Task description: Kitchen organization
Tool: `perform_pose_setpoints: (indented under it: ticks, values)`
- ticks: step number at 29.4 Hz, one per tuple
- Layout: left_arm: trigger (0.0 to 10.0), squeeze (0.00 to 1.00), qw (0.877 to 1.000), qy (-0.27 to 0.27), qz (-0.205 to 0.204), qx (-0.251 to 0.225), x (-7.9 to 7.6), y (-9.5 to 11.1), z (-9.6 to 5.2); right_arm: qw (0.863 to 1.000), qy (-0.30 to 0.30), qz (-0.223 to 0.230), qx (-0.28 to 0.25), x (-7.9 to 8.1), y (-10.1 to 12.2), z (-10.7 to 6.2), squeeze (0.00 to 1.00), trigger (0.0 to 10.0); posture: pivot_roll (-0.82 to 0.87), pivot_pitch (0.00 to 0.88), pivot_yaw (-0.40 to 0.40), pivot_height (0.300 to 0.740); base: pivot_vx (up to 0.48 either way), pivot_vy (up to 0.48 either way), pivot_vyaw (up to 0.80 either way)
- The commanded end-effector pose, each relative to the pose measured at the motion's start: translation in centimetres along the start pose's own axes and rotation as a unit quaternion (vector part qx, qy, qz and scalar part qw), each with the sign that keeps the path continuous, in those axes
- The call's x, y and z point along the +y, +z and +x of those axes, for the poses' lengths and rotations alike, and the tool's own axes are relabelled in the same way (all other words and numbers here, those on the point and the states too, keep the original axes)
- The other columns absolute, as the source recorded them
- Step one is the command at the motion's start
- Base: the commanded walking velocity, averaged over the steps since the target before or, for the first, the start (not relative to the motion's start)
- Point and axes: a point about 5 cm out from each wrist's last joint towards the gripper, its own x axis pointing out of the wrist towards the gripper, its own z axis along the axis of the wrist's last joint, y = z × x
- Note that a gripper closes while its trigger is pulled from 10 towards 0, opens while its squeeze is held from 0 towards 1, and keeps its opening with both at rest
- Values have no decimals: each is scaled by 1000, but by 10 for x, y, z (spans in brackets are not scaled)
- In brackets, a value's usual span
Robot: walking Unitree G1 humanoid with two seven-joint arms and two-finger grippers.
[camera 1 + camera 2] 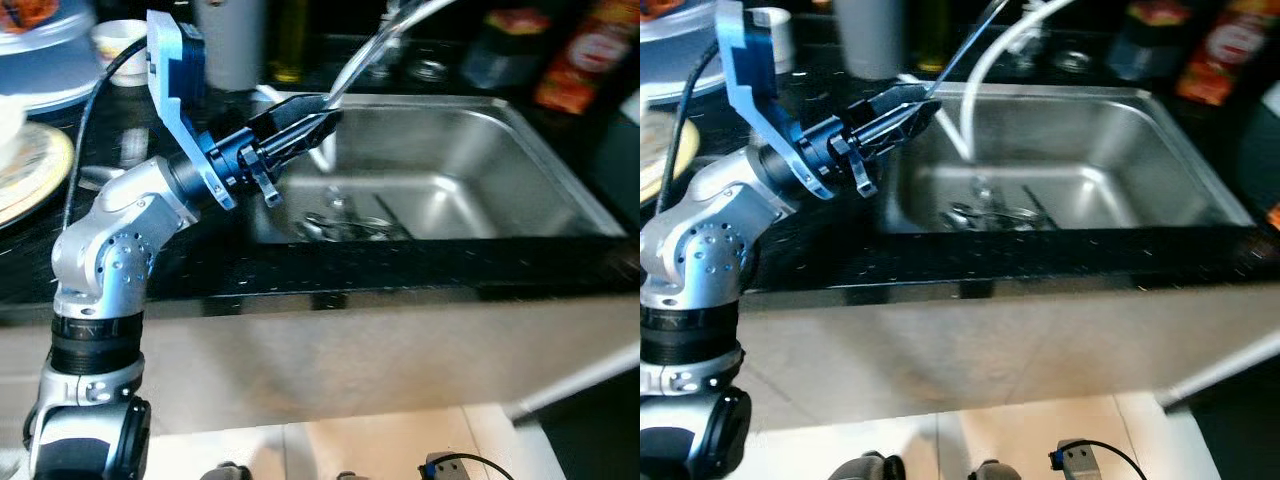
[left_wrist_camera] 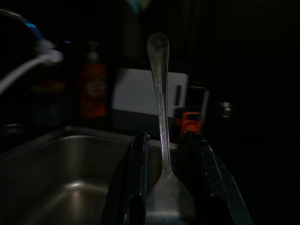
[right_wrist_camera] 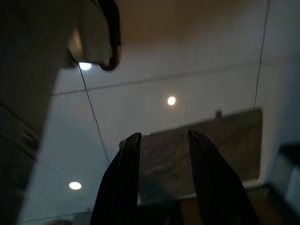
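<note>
Stainless-steel spoon (image 2: 161,108) clamped bowl-end in the left tool (image 1: 300,125), handle up over the sink's (image 1: 540,150) left rim | more cutlery (image 1: 345,225) in basin | right tool (image 3: 161,178) narrowly parted, holding nothing, above tiled floor (image 3: 197,65)

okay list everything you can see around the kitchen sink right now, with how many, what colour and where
Stainless steel sink: one, silver, set in the black counter.
Curved tap spout: one, pale, over the basin.
Loose metal cutlery: several pieces, silver, on the basin floor.
Long-handled metal utensil: one, silver, held in the left gripper, handle pointing outward.
Patterned plate: one, cream, counter left of the sink.
Red-labelled bottles: two, behind the sink, blurred.
Left gripper: black, at the sink's left rim.
Right gripper: black, open, over tiled floor.
</note>
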Motion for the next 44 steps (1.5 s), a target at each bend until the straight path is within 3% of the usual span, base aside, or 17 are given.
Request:
perform_pose_setpoints:
  ticks: [1, 8, 14, 18, 19, 22, 24, 25, 31, 33, 34, 37, 38, 39, 41, 43, 44]
  values:
    - [10000, 0, 999, -23, 23, 6, -3, 6, 8, 1000, -3, 5, 14, -2, -14, -2, 0, 10000, 61, 118, -40, 740, 0, 0, -800]
    - [10000, 0, 998, -37, 45, 27, -1, 4, 13, 1000, 0, 3, 20, 1, -20, -2, 0, 10000, 63, 115, -37, 740, 0, 0, -795]
    - [10000, 0, 986, -30, 123, 106, 16, -4, 20, 1000, 1, 10, 17, 5, -23, -2, 0, 10000, 52, 126, -26, 740, 0, 0, -340]
    - [10000, 0, 981, -4, 147, 128, 25, -5, 19, 1000, 0, 10, 20, 5, -25, -2, 0, 10000, 49, 132, -25, 740, 0, 0, 0]
    - [10000, 0, 972, 31, 175, 154, 39, -6, 17, 1000, 0, 10, 23, 5, -27, -2, 0, 10000, 47, 137, -24, 740, 0, 0, 0]
    - [10000, 0, 956, 53, 219, 189, 54, -5, 15, 1000, -1, 10, 28, 5, -29, -3, 0, 10000, 41, 154, -18, 740, 0, 0, 0]
    - [10000, 0, 956, 53, 219, 189, 54, -5, 15, 1000, -1, 10, 28, 5, -29, -3, 0, 10000, 41, 154, -18, 740, 0, 0, 0]
    - [10000, 0, 944, 51, 246, 213, 59, -6, 17, 999, -2, 12, 29, 5, -28, -2, 0, 10000, 31, 170, -6, 740, 0, 0, 0]
    - [10000, 0, 927, 26, 280, 249, 64, -12, 22, 999, -2, 18, 33, 6, -33, -3, 0, 10000, 15, 193, 6, 740, 0, 0, 0]
    - [10000, 0, 908, 12, 307, 286, 69, -22, 23, 999, -1, 23, 39, 7, -39, -4, 0, 10000, -2, 229, 13, 740, 0, 0, 0]
    - [10000, 0, 908, 12, 307, 286, 69, -22, 23, 999, -1, 23, 39, 7, -39, -4, 0, 10000, -2, 229, 13, 740, 0, 0, 0]
    - [10000, 0, 894, 7, 317, 316, 75, -32, 22, 999, 1, 27, 46, 8, -46, -5, 0, 10000, -12, 255, 15, 740, 0, 0, 0]
    - [10000, 0, 884, 10, 325, 335, 79, -38, 21, 998, 1, 28, 53, 8, -53, -6, 0, 10000, -17, 274, 17, 740, 0, 0, 0]
    - [10000, 0, 884, 10, 325, 335, 79, -38, 21, 998, 1, 28, 53, 8, -53, -6, 0, 10000, -17, 274, 17, 740, 0, 0, 0]
    - [10000, 0, 859, 13, 344, 378, 86, -50, 18, 997, 0, 31, 66, 7, -67, -10, 0, 10000, -28, 306, 25, 740, 0, 0, 0]
    - [10000, 0, 845, 9, 355, 399, 87, -56, 17, 997, -1, 34, 72, 6, -74, -12, 0, 10000, -35, 320, 28, 740, 0, 0, 0]
    - [10000, 0, 845, 9, 355, 399, 87, -56, 17, 997, -1, 34, 72, 6, -74, -12, 0, 10000, -35, 320, 28, 740, 0, 0, 0]
